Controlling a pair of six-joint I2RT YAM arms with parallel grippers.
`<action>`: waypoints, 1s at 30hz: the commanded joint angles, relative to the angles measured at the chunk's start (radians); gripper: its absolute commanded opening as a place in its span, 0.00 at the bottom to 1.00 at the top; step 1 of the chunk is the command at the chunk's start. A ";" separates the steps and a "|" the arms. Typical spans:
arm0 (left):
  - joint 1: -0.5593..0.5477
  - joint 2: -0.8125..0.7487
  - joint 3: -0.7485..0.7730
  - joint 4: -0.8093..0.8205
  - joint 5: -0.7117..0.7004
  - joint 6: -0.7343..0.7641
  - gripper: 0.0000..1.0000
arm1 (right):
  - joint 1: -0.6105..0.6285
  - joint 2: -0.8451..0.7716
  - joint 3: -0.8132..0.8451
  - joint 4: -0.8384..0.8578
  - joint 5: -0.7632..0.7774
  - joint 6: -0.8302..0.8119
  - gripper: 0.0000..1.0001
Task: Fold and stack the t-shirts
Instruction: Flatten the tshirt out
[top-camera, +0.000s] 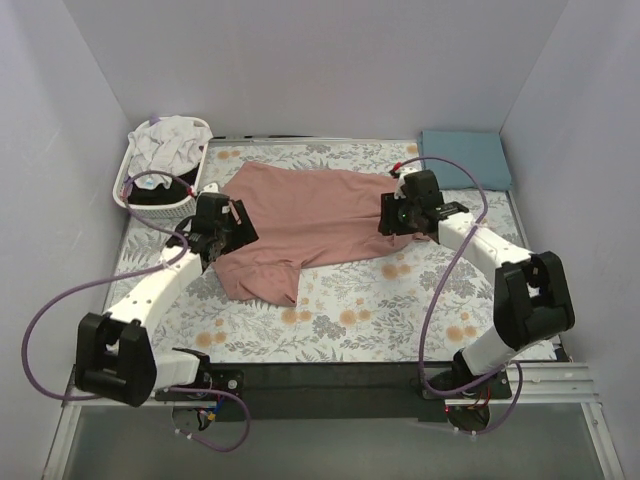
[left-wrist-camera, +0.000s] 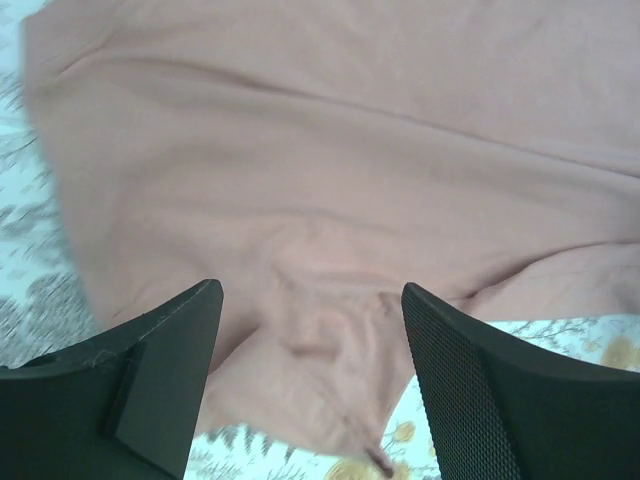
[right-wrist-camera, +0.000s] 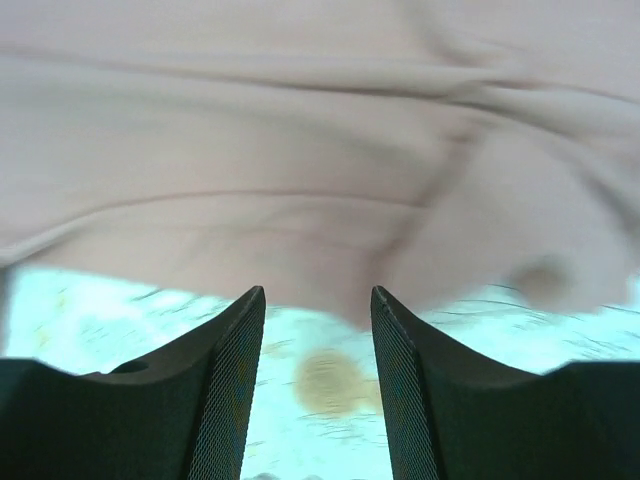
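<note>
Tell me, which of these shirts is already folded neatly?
The teal-blue t-shirt in the far right corner, a flat tidy rectangle. The pink t-shirt lies spread and rumpled mid-table; the white clothes sit bunched in the basket.

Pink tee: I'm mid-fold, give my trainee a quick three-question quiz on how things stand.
1. True or false: the left gripper is shut on the pink tee.
2. Where is the folded teal tee? A near left corner; B far right corner; C under the pink tee.
3. Fill in: in the top view, the right gripper is over the pink tee's ___ end.
Key: 1 false, its jaws are open; 2 B; 3 right.
</note>
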 joint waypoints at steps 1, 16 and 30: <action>0.019 -0.126 -0.091 -0.064 -0.114 -0.013 0.72 | 0.192 -0.077 -0.033 0.095 -0.226 -0.011 0.54; 0.025 -0.373 -0.255 0.002 -0.215 0.002 0.71 | 0.572 0.306 0.194 0.295 -0.404 0.074 0.53; 0.026 -0.353 -0.249 0.007 -0.221 0.010 0.70 | 0.635 0.371 0.180 0.290 -0.441 0.074 0.39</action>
